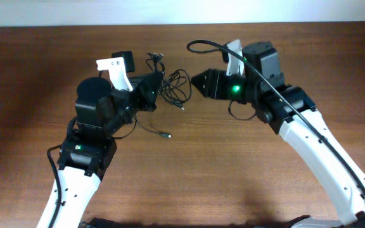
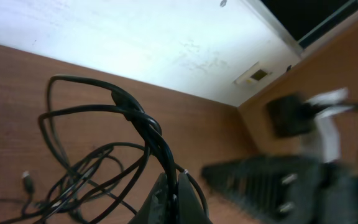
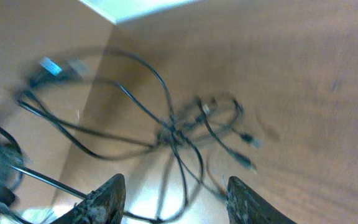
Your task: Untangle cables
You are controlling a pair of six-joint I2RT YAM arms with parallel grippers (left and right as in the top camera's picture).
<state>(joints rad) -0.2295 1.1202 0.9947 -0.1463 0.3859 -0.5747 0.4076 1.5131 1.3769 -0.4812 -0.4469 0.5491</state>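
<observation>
Holding a bunch of the cables, the left claw is clamped tight on them, and the strands rise out of its tips. The tangle sits toward the far edge of the tabletop, between the 2 claws. Some of its loops are lifted and the rest trail on the wood. 1 loose plug end lies apart from the knot on the near side.

The right claw has its jaws parted with nothing gripped. Its tips point at the tangle from just beside it; contact cannot be confirmed.

Bare wood runs wide on the near side and out to both flanks. Room is tight only behind the tangle, where the tabletop meets a white wall. The surface is brown wood grain, evenly lit.
</observation>
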